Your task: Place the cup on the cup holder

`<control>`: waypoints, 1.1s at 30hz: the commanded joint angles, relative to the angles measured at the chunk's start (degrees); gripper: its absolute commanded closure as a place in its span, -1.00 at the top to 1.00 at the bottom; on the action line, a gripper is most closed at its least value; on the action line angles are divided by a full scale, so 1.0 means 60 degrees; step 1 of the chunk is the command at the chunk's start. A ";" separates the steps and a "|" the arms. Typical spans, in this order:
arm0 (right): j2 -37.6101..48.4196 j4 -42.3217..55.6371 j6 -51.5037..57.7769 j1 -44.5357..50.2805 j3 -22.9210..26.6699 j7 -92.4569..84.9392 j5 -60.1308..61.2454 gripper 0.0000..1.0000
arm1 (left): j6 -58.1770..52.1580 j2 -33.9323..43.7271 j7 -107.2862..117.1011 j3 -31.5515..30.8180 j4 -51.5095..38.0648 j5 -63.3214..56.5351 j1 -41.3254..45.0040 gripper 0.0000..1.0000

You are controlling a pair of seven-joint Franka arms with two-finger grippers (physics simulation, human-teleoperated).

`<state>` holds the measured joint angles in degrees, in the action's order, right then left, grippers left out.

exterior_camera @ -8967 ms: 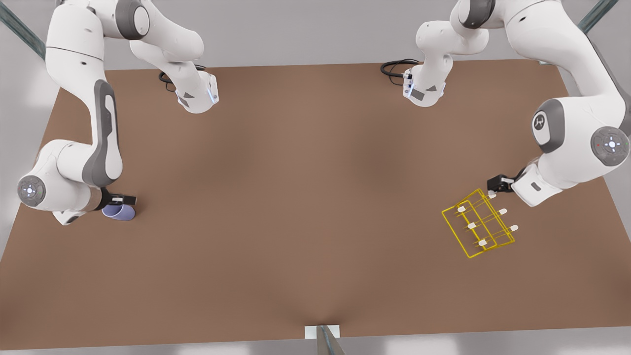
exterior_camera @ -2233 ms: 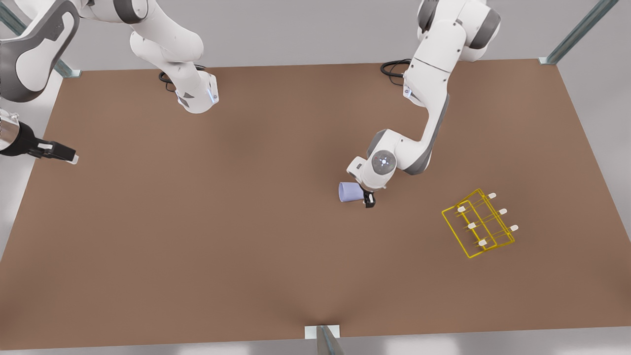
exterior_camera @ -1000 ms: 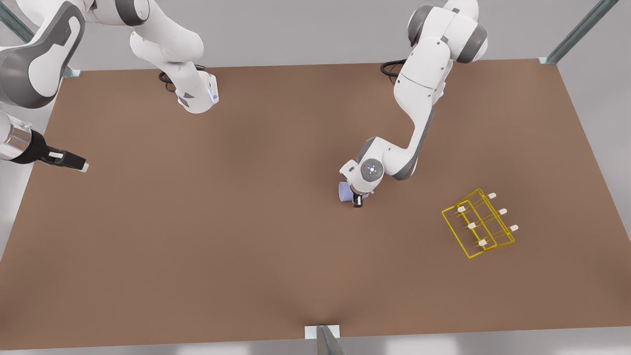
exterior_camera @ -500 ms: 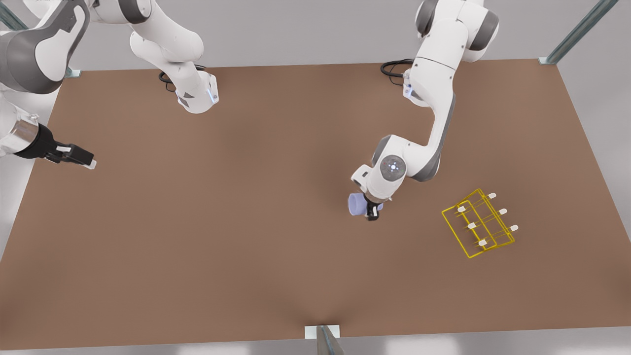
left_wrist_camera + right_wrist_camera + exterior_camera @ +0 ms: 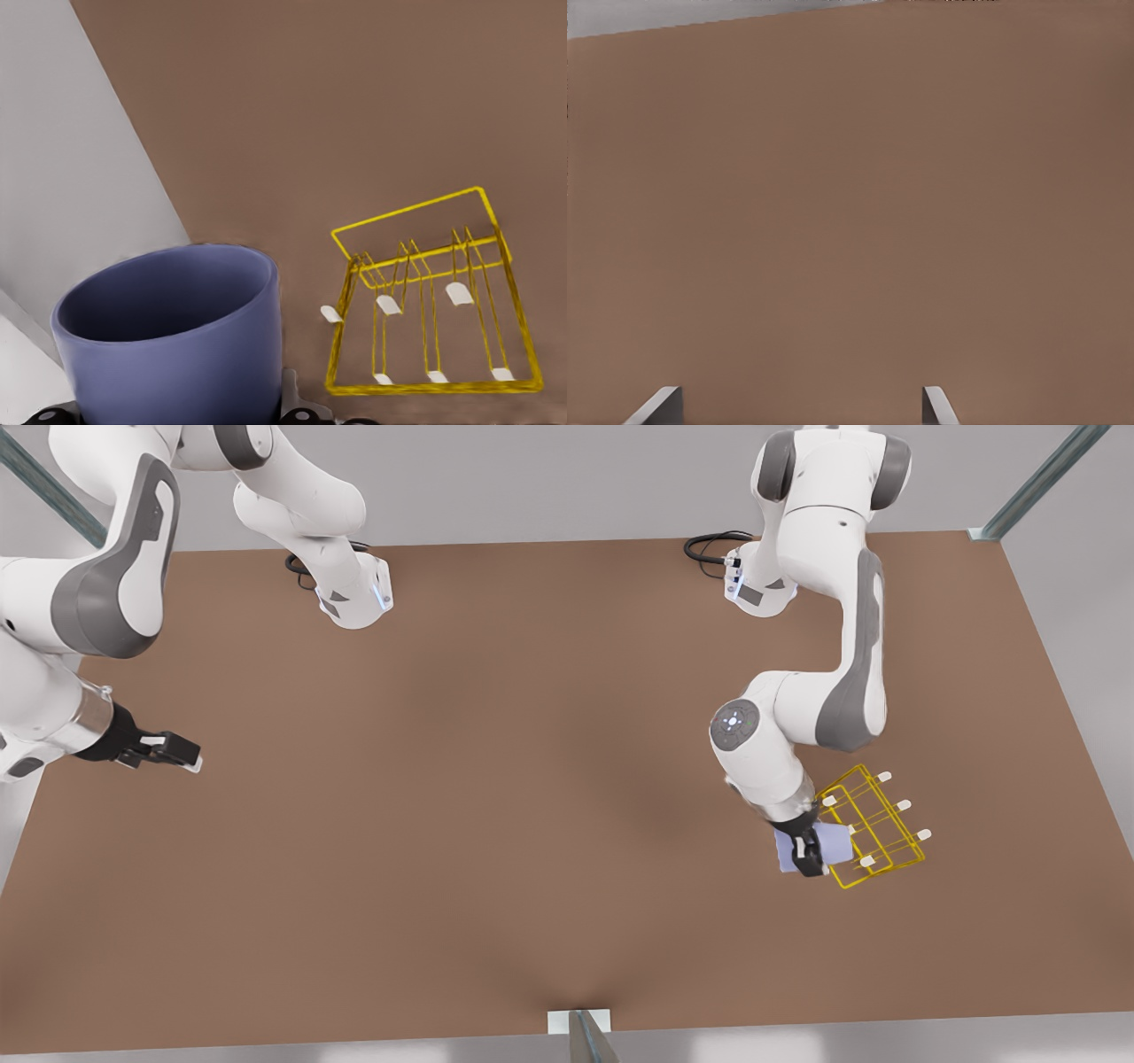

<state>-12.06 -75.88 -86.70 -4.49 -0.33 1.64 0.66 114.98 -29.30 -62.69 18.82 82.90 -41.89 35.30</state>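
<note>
While the one cup [image 5: 817, 847] sits clamped between the left gripper's [image 5: 807, 854] fingers, it overlaps the near edge of the single yellow cup holder [image 5: 873, 828] with six white-tipped pegs on the brown table [image 5: 496, 779]. Farther off, at the front view's left, the right gripper [image 5: 180, 755] waits, fingers spread wide.
</note>
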 commanded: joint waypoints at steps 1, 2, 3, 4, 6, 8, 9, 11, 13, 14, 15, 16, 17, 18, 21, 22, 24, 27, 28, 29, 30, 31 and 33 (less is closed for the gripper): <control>0.0018 0.0005 -0.0228 0.0001 -0.0003 -0.0786 -0.0081 1.00 | -0.1204 0.0079 0.1307 0.0057 0.0025 -0.3285 0.0005 0.67; 0.0018 0.0005 -0.0228 0.0001 -0.0003 -0.0786 -0.0125 1.00 | -0.1803 0.0050 0.1761 0.0042 -0.0004 -0.3331 0.0078 0.66; 0.0018 0.0005 -0.0199 0.0001 -0.0003 -0.0786 -0.0184 1.00 | -0.2201 -0.0067 0.2377 0.0042 -0.0019 -0.3345 0.0444 0.68; -0.0157 0.0136 -0.0199 0.0001 -0.0018 -0.0728 -0.0155 1.00 | -0.2859 -0.0257 0.2919 0.0042 -0.0062 -0.3608 0.0839 0.68; -0.0099 0.0224 -0.0184 -0.0102 0.0026 -0.0728 -0.0096 1.00 | -0.4266 -0.0814 0.4296 0.0042 -0.0063 -0.4853 0.1352 0.68; -0.0070 0.0298 -0.0067 -0.0014 -0.0003 -0.0728 -0.0140 1.00 | -0.5380 -0.1371 0.5614 0.0027 -0.0048 -0.5513 0.1426 0.68; -0.0085 0.0298 -0.0052 -0.0014 -0.0003 -0.0728 -0.0140 1.00 | -0.5424 -0.1371 0.5674 0.0027 -0.0048 -0.5513 0.1426 0.68; -0.0099 0.0444 -0.0067 -0.0028 -0.0003 -0.0713 -0.0125 1.00 | -0.6083 -0.1766 0.6039 0.0013 -0.0033 -0.6275 0.1426 0.68; -0.0172 0.0473 -0.0170 -0.0043 0.0011 -0.0698 0.0036 1.00 | -0.6112 -0.2059 0.6464 0.0086 0.0025 -0.6451 0.1397 0.68; -0.0172 0.0473 -0.0155 -0.0028 0.0011 -0.0713 0.0021 1.00 | -0.6098 -0.2220 0.6567 0.0101 0.0025 -0.6611 0.1309 0.67; -0.0201 0.0473 -0.0169 -0.0014 0.0011 -0.0698 -0.0066 1.00 | -0.6098 -0.2381 0.6582 0.0115 0.0025 -0.6700 0.1280 0.67; -0.0245 0.0459 -0.0141 -0.0014 -0.0003 -0.0713 -0.0184 1.00 | -0.6098 -0.2484 0.6596 0.0115 0.0025 -0.6890 0.1236 0.66; -0.0260 0.0459 -0.0155 -0.0043 0.0011 -0.0728 -0.0184 1.00 | -0.6083 -0.2630 0.6611 0.0247 0.0025 -0.7036 0.1177 0.65; -0.0202 0.0473 -0.0082 -0.0014 0.0011 -0.0713 -0.0534 1.00 | -0.6025 -0.2733 0.6611 0.0364 0.0025 -0.7153 0.1148 0.65; -0.0231 0.0473 -0.0140 -0.0014 -0.0003 -0.0728 -0.0550 1.00 | -0.6098 -0.2821 0.6742 0.0379 0.0142 -0.7403 0.0913 0.65; -0.0231 0.0473 -0.0126 -0.0014 -0.0003 -0.0713 -0.0550 1.00 | -0.6112 -0.2850 0.7006 0.0525 0.0333 -0.7418 0.0928 0.65; -0.0216 0.0473 -0.0126 -0.0014 -0.0003 -0.0728 -0.0565 1.00 | -0.6288 -0.2850 0.7256 0.0540 0.0654 -0.7592 0.0928 0.65; -0.0217 0.0473 -0.0155 0.0001 -0.0003 -0.0728 -0.0550 1.00 | -0.6230 -0.3070 0.7724 0.0525 0.0714 -0.7711 0.0723 0.65; -0.0231 0.0473 -0.0155 0.0001 -0.0003 -0.0713 -0.0521 1.00 | -0.6229 -0.3187 0.7885 0.0540 0.0728 -0.7711 0.0606 0.65; -0.0231 0.0473 -0.0155 0.0001 -0.0003 -0.0713 -0.0535 1.00 | -0.6244 -0.3202 0.8017 0.0525 0.0743 -0.7711 0.0591 0.65; -0.0231 0.0473 -0.0155 0.0001 -0.0003 -0.0713 -0.0521 1.00 | -0.6288 -0.3202 0.8134 0.0540 0.0933 -0.7725 0.0591 0.65; -0.0231 0.0473 -0.0155 -0.0014 -0.0003 -0.0713 -0.0418 1.00 | -0.6288 -0.3217 0.8281 0.0569 0.1021 -0.7725 0.0576 0.65; -0.0246 0.0473 -0.0155 -0.0014 -0.0003 -0.0713 -0.0404 1.00 | -0.6449 -0.3202 0.8384 0.0628 0.1329 -0.7725 0.0606 0.65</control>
<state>-13.60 -73.06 -87.62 -4.57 -0.36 -1.98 -2.10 77.71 -48.61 -27.30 22.47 90.30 -88.11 38.93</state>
